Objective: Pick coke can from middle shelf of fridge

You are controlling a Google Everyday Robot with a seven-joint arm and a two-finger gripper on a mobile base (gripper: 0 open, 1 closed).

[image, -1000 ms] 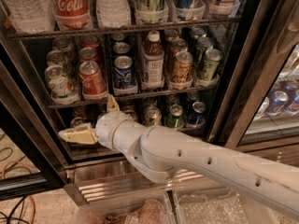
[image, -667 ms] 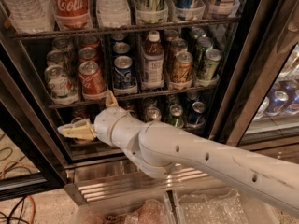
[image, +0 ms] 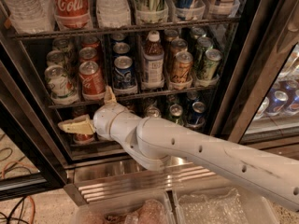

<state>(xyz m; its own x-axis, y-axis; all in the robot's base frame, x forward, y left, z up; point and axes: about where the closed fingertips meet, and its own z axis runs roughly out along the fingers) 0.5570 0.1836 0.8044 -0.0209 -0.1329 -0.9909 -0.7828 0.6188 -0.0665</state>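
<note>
Just below coke can (image: 91, 78), gripper (image: 85, 107) fingers (image: 77, 125) wide.

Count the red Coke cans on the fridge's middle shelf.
3, in single file, second from left: the front coke can, one behind it, one at the back. More may be hidden. The gripper hovers open below the middle shelf.

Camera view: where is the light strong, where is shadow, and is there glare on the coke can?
Camera view: the coke can is evenly lit, without strong glare; the lower cans under the middle shelf lie in shadow; the open tool, just below the can, is brightly lit; the glass door at right shows pale reflections.
</note>
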